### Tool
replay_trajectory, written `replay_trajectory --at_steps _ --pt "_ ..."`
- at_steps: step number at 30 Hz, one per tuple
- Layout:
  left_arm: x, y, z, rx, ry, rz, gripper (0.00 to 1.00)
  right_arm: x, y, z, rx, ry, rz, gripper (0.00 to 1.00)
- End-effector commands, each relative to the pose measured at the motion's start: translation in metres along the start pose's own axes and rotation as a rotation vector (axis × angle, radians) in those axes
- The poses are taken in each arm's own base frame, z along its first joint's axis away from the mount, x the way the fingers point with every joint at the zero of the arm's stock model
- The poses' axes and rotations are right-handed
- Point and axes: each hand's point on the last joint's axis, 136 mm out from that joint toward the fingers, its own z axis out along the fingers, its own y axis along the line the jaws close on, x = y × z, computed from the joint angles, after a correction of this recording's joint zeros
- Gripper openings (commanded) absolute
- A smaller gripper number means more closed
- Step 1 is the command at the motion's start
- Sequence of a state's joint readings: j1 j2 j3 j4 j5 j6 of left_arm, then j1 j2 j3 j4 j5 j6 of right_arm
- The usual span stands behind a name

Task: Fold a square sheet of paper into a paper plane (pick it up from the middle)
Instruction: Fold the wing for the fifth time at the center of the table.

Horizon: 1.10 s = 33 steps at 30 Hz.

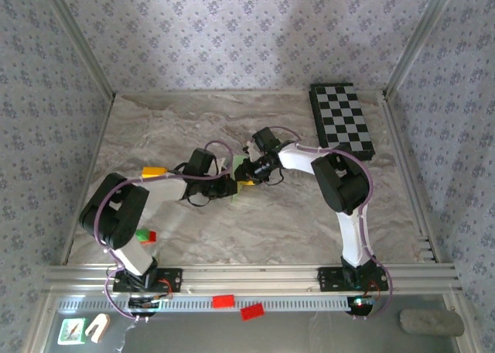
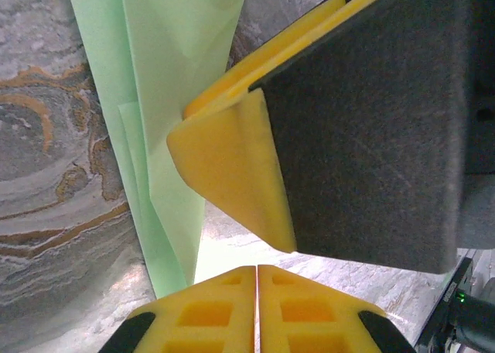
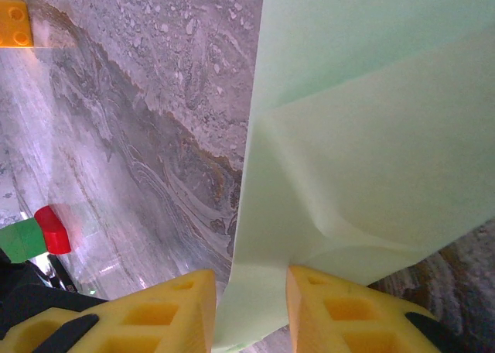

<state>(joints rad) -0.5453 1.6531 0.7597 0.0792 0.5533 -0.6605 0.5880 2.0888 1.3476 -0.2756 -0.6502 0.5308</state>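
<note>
The light-green sheet of paper (image 1: 240,166) lies mid-table, folded into a long narrow paper plane shape with layered creases (image 2: 155,97). My left gripper (image 2: 257,269) is shut, its yellow tips touching with nothing between them, just beside the paper's long edge. My right gripper (image 3: 249,274) is open and straddles the paper's (image 3: 371,97) edge. One of its fingers is over the paper and the other is over the bare table. In the left wrist view, a yellow and black finger (image 2: 224,167) of the right gripper rests against the paper. Both grippers meet at the paper (image 1: 240,176).
A black-and-white checkered board (image 1: 342,121) lies at the back right. Small red and green blocks (image 1: 145,234) sit near the left arm's base, the red block (image 3: 52,229) in the right wrist view too. A yellow block (image 3: 15,24) lies further off. The marble table (image 1: 294,221) has walls on three sides.
</note>
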Motion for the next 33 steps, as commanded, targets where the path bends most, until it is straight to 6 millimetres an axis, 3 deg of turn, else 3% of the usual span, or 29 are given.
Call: replay_trajectory --at_steps 1,21,33 --pt "0.008 0.003 0.006 0.006 0.026 -0.012 0.09 0.001 -0.001 0.003 0.020 0.016 0.017 0.31" --pt "0.023 0.026 0.012 -0.060 0.060 -0.040 0.07 -0.012 0.019 -0.009 -0.020 -0.020 -0.003 0.31" --pt "0.025 0.031 0.015 -0.075 0.068 -0.047 0.07 -0.014 0.017 -0.004 -0.021 -0.009 -0.005 0.31"
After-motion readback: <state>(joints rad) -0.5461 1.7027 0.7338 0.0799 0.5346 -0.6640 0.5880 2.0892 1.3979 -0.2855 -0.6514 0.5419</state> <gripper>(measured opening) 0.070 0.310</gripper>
